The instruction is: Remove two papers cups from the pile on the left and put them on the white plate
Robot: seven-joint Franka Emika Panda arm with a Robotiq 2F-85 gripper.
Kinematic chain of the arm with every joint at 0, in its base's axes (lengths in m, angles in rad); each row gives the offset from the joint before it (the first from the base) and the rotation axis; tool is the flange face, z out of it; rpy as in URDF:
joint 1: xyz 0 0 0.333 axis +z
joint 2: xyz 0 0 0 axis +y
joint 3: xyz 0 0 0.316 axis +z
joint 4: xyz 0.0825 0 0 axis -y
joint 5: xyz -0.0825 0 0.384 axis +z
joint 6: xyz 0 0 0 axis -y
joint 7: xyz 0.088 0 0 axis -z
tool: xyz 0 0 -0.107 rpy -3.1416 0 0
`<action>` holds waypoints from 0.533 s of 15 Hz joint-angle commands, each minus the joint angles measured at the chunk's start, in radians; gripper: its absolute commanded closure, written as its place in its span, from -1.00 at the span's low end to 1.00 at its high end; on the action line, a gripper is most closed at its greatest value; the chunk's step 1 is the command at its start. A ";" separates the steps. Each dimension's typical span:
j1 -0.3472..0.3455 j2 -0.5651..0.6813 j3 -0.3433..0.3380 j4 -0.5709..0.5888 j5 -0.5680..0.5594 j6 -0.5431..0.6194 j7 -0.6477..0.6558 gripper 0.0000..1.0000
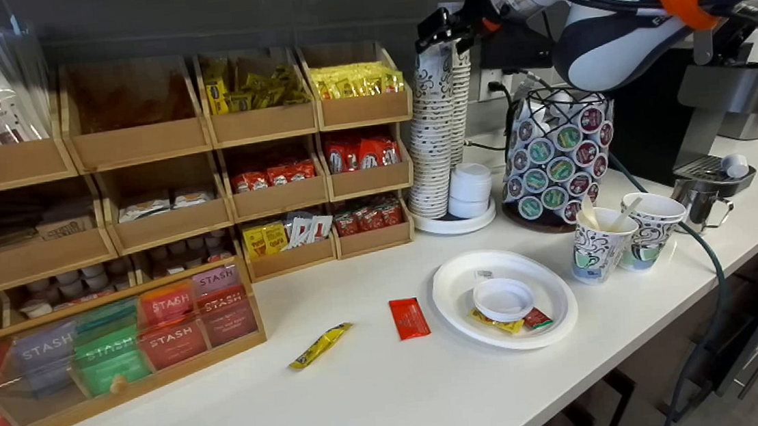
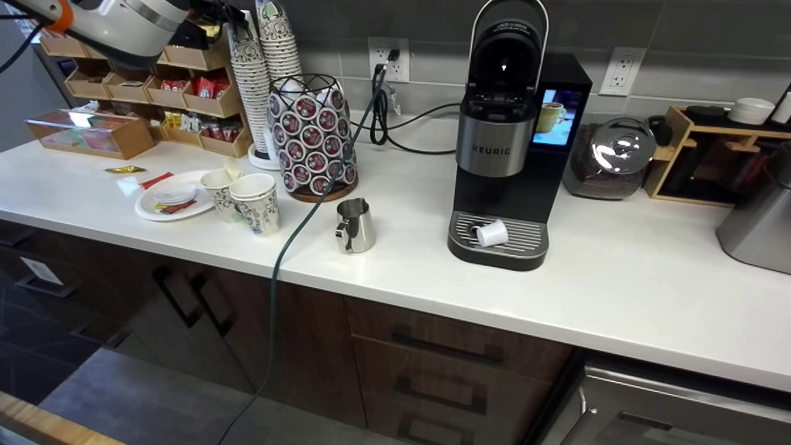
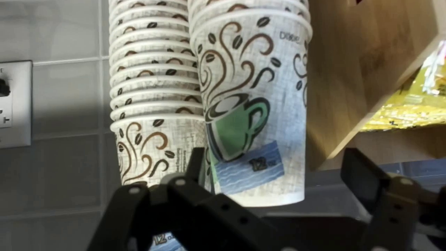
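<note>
The pile (image 1: pixel 433 146) is a column of nested, upside-down patterned paper cups, also in an exterior view (image 2: pixel 252 86). Its top paper cup (image 3: pixel 251 97) shows a green mug print in the wrist view, which stands upside down. The other cups are nested beneath it. My gripper (image 3: pixel 274 162) is open at the base end of this top cup. One finger stands between the two columns, close beside the cup; the other is apart from it, with a gap. The gripper also shows in both exterior views (image 1: pixel 446 34) (image 2: pixel 227 18). The white plate (image 1: pixel 458 292) lies on the counter.
A taller cup column (image 3: pixel 153 83) stands right beside the pile. Wooden bins (image 1: pixel 363 110) flank it. A pod carousel (image 1: pixel 556 156) stands close by. The plate holds a small white bowl (image 1: pixel 503 299) and packets. Two loose cups (image 1: pixel 601 245) (image 1: pixel 651 227) stand beside the plate.
</note>
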 commanded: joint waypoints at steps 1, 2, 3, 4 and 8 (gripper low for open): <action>0.061 0.066 -0.093 0.062 0.038 0.016 0.033 -1.00; 0.072 0.077 -0.109 0.071 0.045 0.014 0.041 -1.00; 0.080 0.084 -0.121 0.076 0.049 0.013 0.047 -1.00; 0.088 0.091 -0.131 0.080 0.053 0.011 0.051 -0.50; 0.111 0.109 -0.163 0.092 0.063 0.023 0.067 0.03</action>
